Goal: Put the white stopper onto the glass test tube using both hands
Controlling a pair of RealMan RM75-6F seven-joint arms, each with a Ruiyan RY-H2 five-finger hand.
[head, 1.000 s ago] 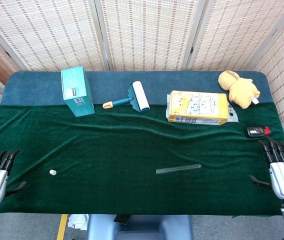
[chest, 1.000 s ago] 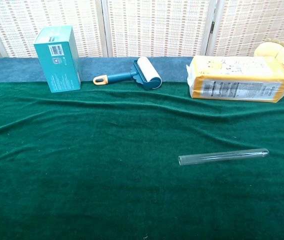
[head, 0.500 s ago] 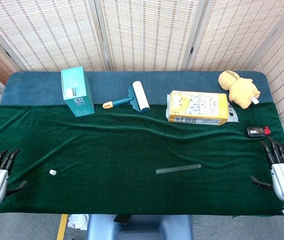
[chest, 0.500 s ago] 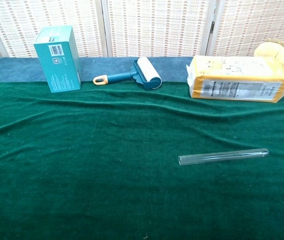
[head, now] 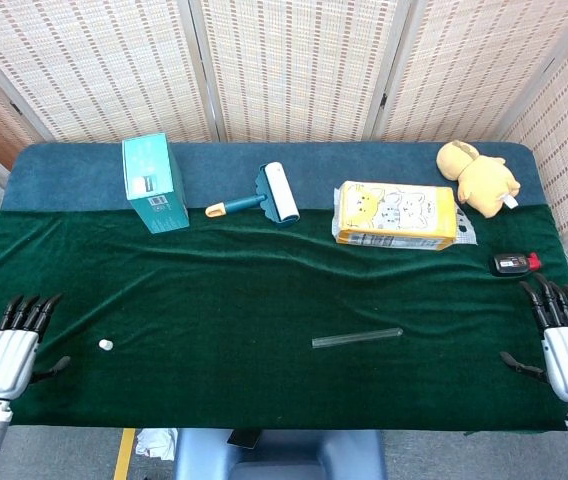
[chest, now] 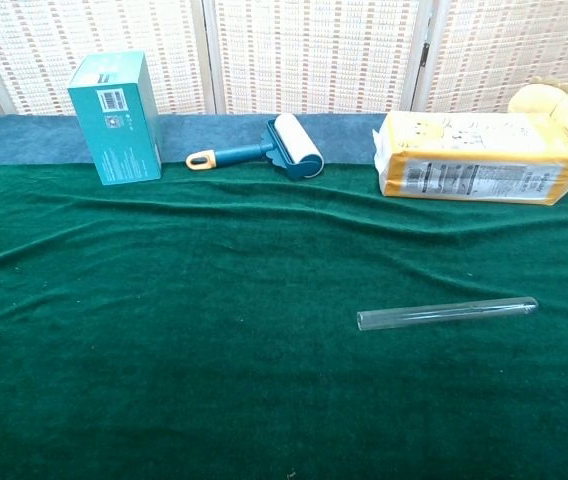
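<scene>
The small white stopper (head: 106, 344) lies on the green cloth near the front left. A clear glass test tube (head: 357, 338) (chest: 447, 313) lies on its side right of centre, near the front. My left hand (head: 12, 352) hovers at the front left corner, fingers apart, empty, a short way left of the stopper. At the front right edge my right hand (head: 566, 345) is spread and empty, well right of the tube. Neither hand shows in the chest view.
Along the back stand a teal box (head: 154, 183) (chest: 116, 117), a lint roller (head: 267, 196) (chest: 276, 149), a yellow packet (head: 396, 215) (chest: 476, 157) and a yellow plush toy (head: 478, 176). A small black and red device (head: 514, 263) lies near the right edge.
My left hand has moved right and slightly forward over the table, closer to the stopper. The right hand has barely shifted. Stopper and tube lie as before.
</scene>
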